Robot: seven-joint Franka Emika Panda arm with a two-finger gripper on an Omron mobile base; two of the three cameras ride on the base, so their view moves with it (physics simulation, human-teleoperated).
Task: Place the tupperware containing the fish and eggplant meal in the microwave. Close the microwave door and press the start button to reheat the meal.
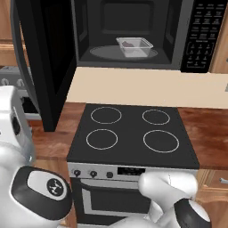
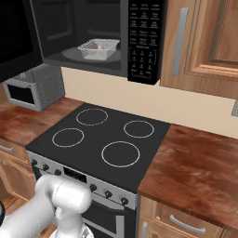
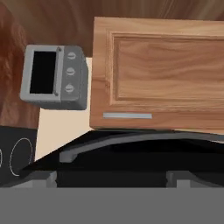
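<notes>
With the tupperware (image 1: pixel 134 46) already on the microwave (image 1: pixel 133 33) turntable and your pincer (image 3: pixel 112 181) released and empty beside the door (image 1: pixel 42 62), push the door's outer face steadily until shut.

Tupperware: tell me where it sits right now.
The tupperware sits on the turntable inside the open microwave, above the stove, left of the keypad.
</notes>
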